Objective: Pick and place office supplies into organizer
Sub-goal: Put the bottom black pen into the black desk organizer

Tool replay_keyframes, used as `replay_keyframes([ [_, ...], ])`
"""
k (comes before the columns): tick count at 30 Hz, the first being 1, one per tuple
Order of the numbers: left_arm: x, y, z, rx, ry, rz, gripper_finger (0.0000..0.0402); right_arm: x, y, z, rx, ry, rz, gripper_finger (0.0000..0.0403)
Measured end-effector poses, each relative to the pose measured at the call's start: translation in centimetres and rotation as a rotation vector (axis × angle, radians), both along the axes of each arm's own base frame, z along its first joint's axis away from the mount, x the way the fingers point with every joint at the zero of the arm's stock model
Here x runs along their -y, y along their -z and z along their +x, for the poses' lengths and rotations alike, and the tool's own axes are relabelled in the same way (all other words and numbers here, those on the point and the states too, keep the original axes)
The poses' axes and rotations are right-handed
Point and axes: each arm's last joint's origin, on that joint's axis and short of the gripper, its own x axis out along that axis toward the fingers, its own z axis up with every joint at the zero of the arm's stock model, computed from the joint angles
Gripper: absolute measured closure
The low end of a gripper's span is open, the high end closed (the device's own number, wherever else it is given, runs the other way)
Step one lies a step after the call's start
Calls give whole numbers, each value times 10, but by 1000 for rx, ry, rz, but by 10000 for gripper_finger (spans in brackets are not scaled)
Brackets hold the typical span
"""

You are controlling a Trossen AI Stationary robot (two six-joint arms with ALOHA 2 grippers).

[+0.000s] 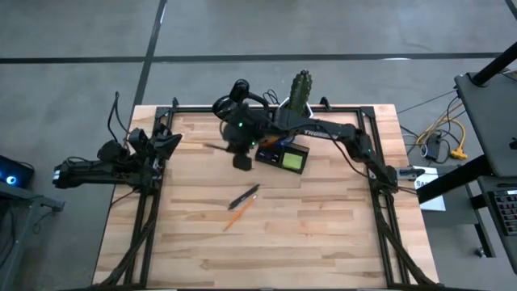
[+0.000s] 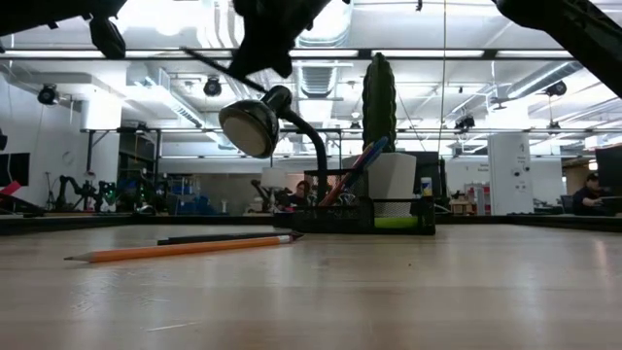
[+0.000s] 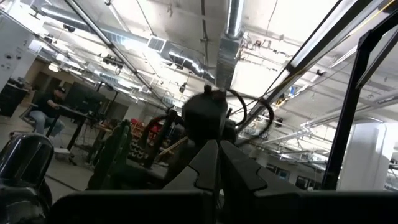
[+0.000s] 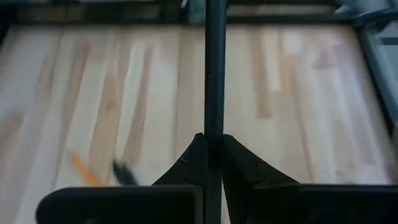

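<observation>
We have the right gripper (image 4: 210, 163) clamped on a dark pen (image 4: 215, 74), carried above the table near the organizer (image 1: 283, 153). The pen looks light, stiff and slick; a mid-shaft hold suits it.

Hidden, cropped or blurred items

Organizer (image 1: 283, 153): contents largely covered by the right arm from above. Dark pen (image 4: 214, 74): cut off by right wrist frame's edge. Orange pencil (image 4: 84, 171): blurred there, partly behind a finger.
</observation>
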Motion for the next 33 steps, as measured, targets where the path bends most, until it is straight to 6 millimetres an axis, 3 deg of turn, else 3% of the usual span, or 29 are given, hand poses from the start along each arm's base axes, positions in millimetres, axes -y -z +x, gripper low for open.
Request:
replay_keyframes([
  [7, 0, -1, -2, 10, -4, 8, 402, 7, -37, -7, 178, 161, 26, 390],
  [13, 0, -1, -3, 15, -4, 8, 402, 8, -52, -13, 231, 322, -103, 390],
  [21, 0, -2, -4, 21, -4, 8, 402, 9, -70, -26, 274, 430, -135, 390],
  [27, 0, -2, -4, 23, -5, 9, 402, 4, -112, -39, 497, 426, -139, 390],
  [33, 0, -2, -5, 23, -15, 28, 402, -4, -131, -50, 561, 439, -191, 390],
])
